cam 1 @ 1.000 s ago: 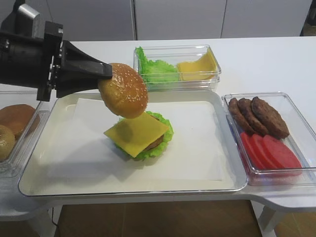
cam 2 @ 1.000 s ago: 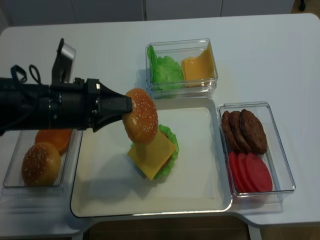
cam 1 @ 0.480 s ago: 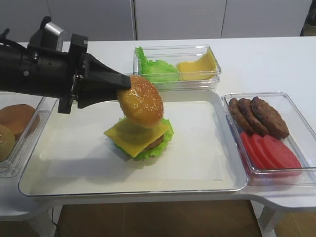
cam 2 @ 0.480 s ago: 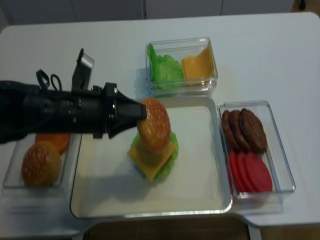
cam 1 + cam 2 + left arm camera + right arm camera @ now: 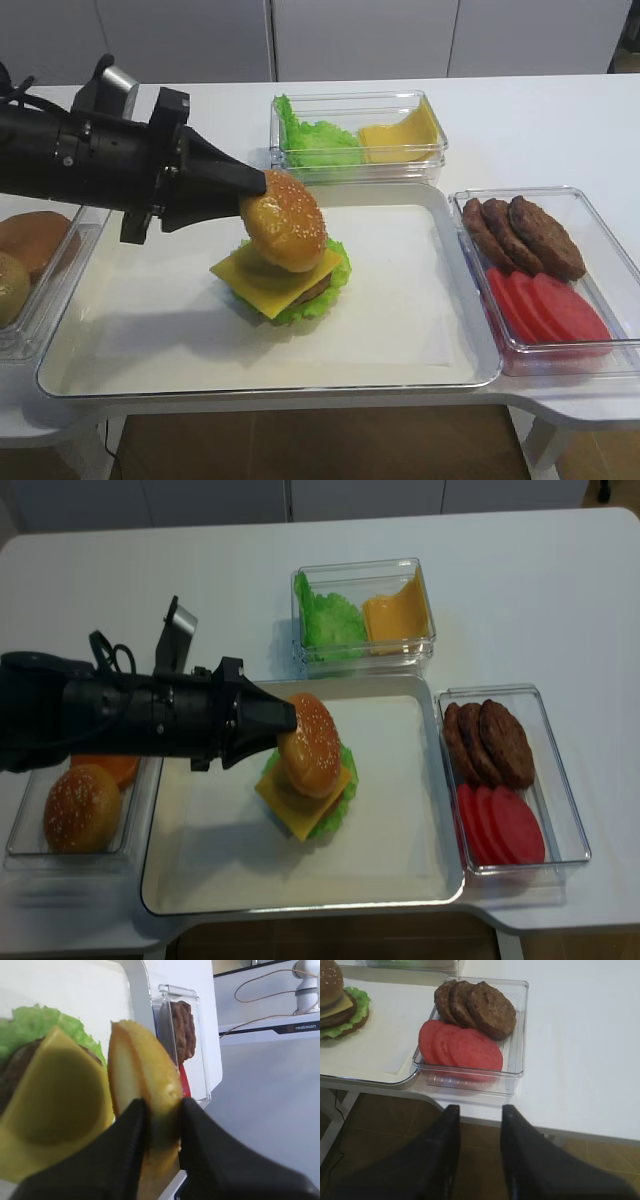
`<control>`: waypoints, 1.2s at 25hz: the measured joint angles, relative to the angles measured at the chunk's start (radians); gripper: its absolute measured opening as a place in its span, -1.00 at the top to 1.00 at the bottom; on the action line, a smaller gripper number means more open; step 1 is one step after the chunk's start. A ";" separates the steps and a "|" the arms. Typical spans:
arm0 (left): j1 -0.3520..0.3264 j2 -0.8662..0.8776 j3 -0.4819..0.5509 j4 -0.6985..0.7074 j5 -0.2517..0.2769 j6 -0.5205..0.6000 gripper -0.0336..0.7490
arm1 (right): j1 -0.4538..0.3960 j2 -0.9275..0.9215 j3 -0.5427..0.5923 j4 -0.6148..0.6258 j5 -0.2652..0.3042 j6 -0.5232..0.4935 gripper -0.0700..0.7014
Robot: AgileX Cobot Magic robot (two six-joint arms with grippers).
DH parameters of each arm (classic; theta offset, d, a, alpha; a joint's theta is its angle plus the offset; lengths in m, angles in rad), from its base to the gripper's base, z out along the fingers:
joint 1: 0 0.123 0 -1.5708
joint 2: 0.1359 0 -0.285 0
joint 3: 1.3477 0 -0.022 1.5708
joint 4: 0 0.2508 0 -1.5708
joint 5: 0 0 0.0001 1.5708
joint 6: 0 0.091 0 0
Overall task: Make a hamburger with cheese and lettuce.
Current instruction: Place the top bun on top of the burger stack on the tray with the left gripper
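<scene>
Right gripper [image 5: 477, 1125] is idling off the table edge, jaws spread around nothing. Mid-tray [image 5: 150, 330], the left gripper [image 5: 159, 1115] is pinching the sesame bun [image 5: 283, 220], tilted just above the cheese [image 5: 272, 281], patty and lettuce [image 5: 325, 292]. Released at this angle, it could slide off, dragging the slice askew.

My left gripper [image 5: 262, 190] and its arm block the tray's [image 5: 420, 375] left side, above the hamburger [image 5: 285, 270]. To the stack's right the white liner lies open up to the patty-and-tomato bin [image 5: 590, 215]. Behind, the lettuce-and-cheese bin [image 5: 355, 105] walls the tray's far edge. My right gripper [image 5: 479, 1125] hangs off the table's [image 5: 580, 1035] front edge, nothing around it.
</scene>
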 joint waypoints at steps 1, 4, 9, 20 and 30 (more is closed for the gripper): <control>0.000 0.007 0.000 0.000 -0.005 0.000 0.46 | 0.000 0.000 0.000 0.000 0.000 0.000 0.26; 0.000 0.028 0.000 0.000 -0.004 0.000 0.46 | 0.000 0.000 0.000 0.000 0.000 0.000 0.26; 0.000 0.055 0.000 -0.018 0.002 0.000 0.46 | 0.000 0.000 0.000 0.000 0.000 0.000 0.26; 0.000 0.059 0.000 -0.025 0.010 0.022 0.46 | 0.000 0.000 0.000 0.000 0.000 0.000 0.26; 0.000 0.059 0.000 -0.022 0.016 0.022 0.42 | 0.000 0.000 0.000 0.000 0.000 0.000 0.26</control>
